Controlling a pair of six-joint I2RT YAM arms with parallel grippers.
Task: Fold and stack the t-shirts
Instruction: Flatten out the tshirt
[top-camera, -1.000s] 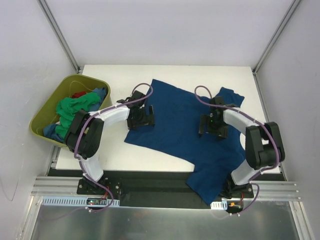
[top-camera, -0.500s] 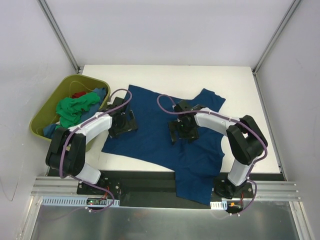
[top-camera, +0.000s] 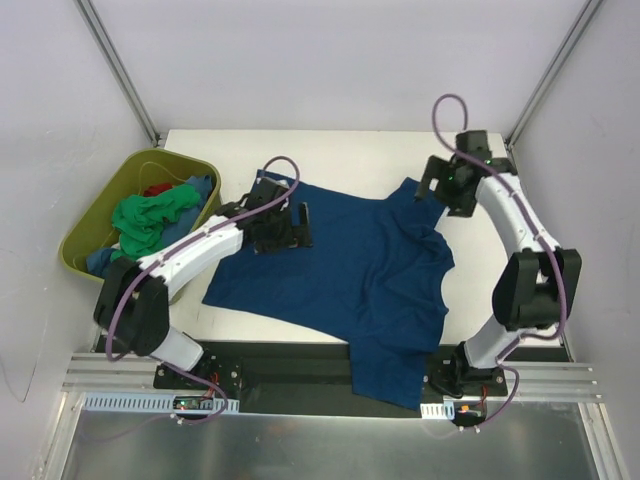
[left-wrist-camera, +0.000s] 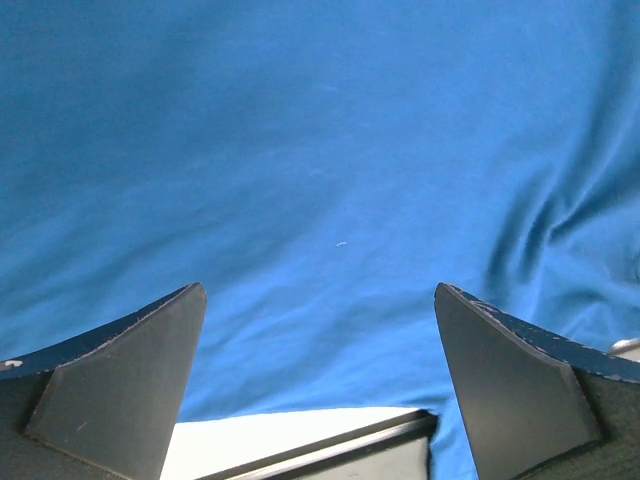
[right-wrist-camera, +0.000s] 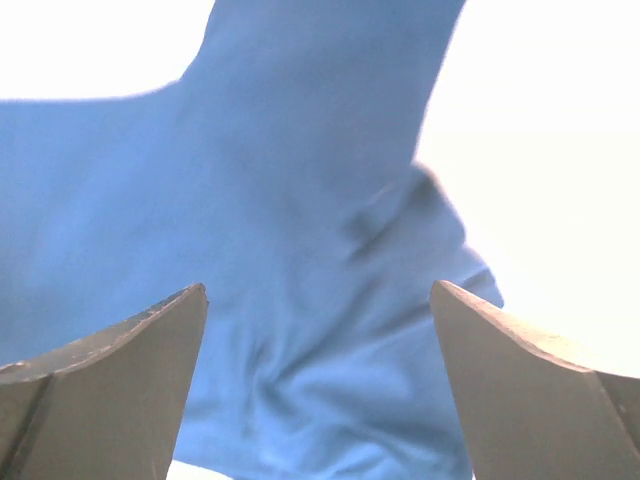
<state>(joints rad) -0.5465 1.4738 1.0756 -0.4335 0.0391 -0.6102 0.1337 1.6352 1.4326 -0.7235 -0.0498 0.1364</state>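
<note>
At 9 o'clock off the table (top-camera: 330, 150), you find the olive tub (top-camera: 88, 232) holding the bunched t-shirts (top-camera: 145, 218) in green, blue and red. Note that the left gripper (left-wrist-camera: 318, 300) sits with its jaws wide apart and clamped on nothing, over the 10 o'clock edge of the dark blue t-shirt (top-camera: 350, 270), which lies spread across the table centre with one end draped over the 6 o'clock edge. At 1 o'clock, the right gripper (right-wrist-camera: 318, 300) likewise stands with jaws apart and empty above the shirt's sleeve.

The dark blue t-shirt (top-camera: 350, 270) was soft, matt cloth, faintly creased. The olive tub (top-camera: 105, 200) looked like smooth plastic; the white table (top-camera: 330, 150) was smooth and matt.
</note>
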